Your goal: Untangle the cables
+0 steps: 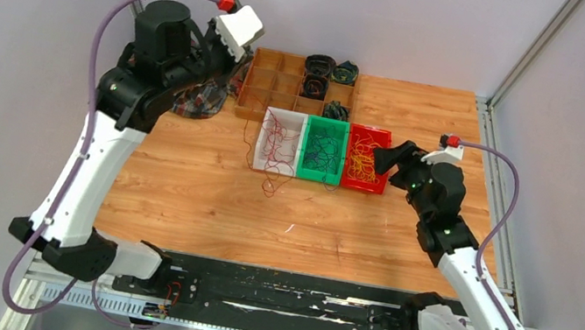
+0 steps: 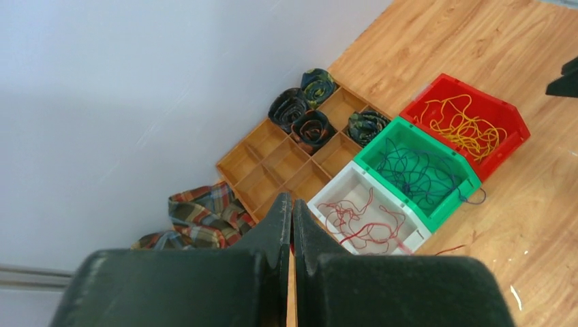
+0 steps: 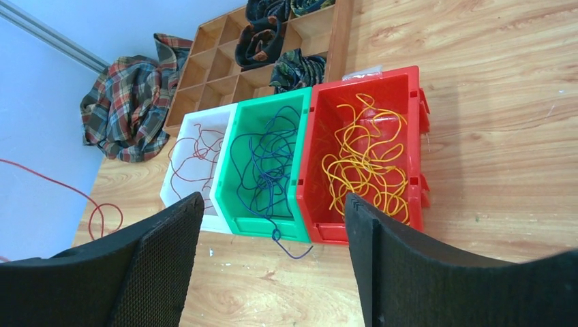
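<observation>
At the centre of the top view, three bins sit side by side, touching, and the cables lie sorted by colour inside them. The red cables point(image 1: 278, 147) are in the white bin point(image 1: 261, 138), the dark blue cables point(image 1: 324, 150) in the green bin point(image 1: 328, 123), and the yellow cables point(image 1: 363, 160) in the red bin point(image 1: 371, 131).

The right gripper point(image 3: 272, 204) hovers over the right end of the red bin in the top view, its jaws spread wide and holding nothing. The left gripper point(image 2: 292, 201) is raised at the upper left, jaws pressed together, also empty.

The sorting looks nearly done, and what seems left is tidying the strays. A blue loop point(image 3: 290, 245) hangs over the green bin's lower edge in the right wrist view. A few red strands point(image 1: 273, 181) trail from the white bin onto the table point(image 1: 204, 195).

To do this well, the right gripper should pinch a single stray low on its loop. It should then lift slowly enough that neighbouring strands slip free, and let go well inside the matching bin. Thin wire springs back, so a shallow drop risks it flopping out again.
</observation>
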